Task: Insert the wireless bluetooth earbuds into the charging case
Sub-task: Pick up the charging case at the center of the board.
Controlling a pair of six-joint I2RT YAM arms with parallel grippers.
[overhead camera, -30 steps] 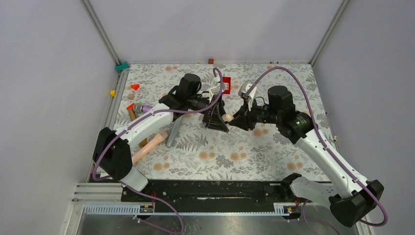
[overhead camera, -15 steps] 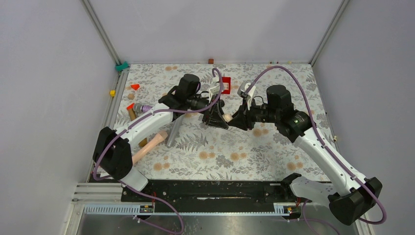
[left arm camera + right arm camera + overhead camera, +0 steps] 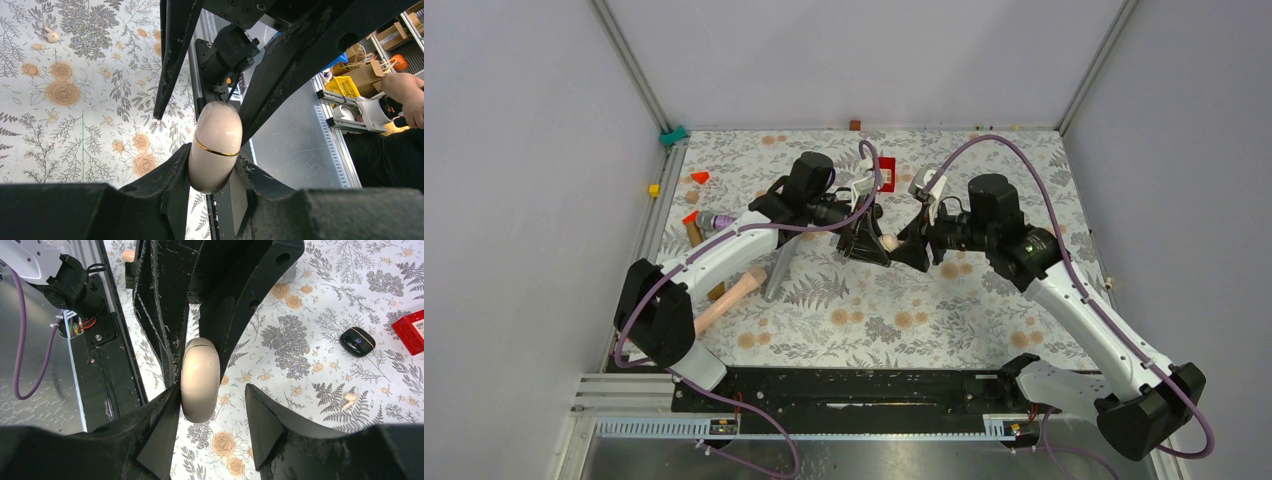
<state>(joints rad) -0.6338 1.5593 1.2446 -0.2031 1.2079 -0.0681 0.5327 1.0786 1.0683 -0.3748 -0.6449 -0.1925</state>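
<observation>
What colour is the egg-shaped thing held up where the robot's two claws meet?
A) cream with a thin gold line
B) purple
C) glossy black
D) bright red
A: the left gripper is shut on a cream oval case with a thin gold band around it, and the right wrist view also shows it as cream.

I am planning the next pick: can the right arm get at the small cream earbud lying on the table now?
Probably not at once. The right gripper is open around the cream case, which the left gripper holds; it must back off first. The earbud itself lies uncovered.
</observation>
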